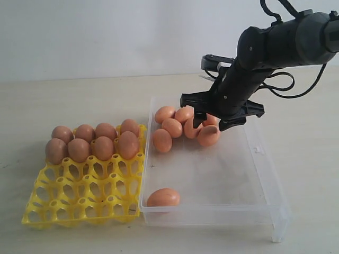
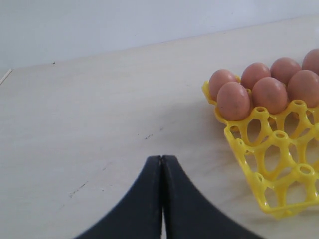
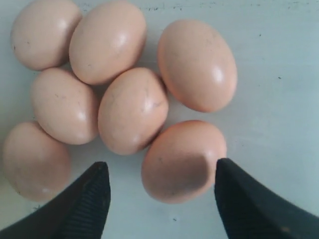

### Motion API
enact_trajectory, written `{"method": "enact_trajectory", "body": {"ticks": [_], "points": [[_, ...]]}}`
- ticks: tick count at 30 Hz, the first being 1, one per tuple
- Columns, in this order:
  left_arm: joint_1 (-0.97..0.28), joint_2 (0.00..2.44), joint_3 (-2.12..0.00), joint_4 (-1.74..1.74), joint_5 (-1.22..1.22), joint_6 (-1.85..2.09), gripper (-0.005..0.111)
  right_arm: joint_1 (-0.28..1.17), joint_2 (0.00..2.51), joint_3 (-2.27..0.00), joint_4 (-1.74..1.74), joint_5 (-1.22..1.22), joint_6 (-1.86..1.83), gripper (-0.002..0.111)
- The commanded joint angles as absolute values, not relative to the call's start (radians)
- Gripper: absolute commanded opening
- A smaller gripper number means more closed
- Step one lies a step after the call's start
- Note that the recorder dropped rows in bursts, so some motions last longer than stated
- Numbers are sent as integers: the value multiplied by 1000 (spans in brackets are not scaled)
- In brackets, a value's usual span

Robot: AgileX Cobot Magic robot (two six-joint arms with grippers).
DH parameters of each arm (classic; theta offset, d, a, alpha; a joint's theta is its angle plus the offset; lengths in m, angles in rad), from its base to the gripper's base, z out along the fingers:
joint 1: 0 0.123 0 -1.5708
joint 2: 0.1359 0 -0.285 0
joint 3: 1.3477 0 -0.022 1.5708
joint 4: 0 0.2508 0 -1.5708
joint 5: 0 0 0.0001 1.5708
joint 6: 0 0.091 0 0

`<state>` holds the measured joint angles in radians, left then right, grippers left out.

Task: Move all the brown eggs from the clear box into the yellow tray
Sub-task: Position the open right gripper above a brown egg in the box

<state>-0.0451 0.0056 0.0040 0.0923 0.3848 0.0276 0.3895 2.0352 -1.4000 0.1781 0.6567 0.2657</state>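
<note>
Several brown eggs lie clustered at the far end of the clear box, and one more egg rests in its near left corner. My right gripper hangs open just over the cluster. In the right wrist view that gripper has one egg between its fingers, untouched, with other eggs beyond. The yellow tray holds several eggs in its two far rows. My left gripper is shut and empty, well above the table beside the tray.
The tray's two near rows of cups stand empty. The box sits against the tray's right side. Bare table lies around my left gripper. A pale wall runs behind the table.
</note>
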Motion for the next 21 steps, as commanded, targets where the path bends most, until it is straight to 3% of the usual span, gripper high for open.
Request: {"method": "enact_trajectory", "body": {"ticks": [1, 21], "points": [[-50, 0, 0, 91, 379, 22, 0, 384, 2042, -1407, 177, 633, 292, 57], [-50, 0, 0, 91, 379, 22, 0, 375, 2115, -1407, 57, 657, 299, 57]]}}
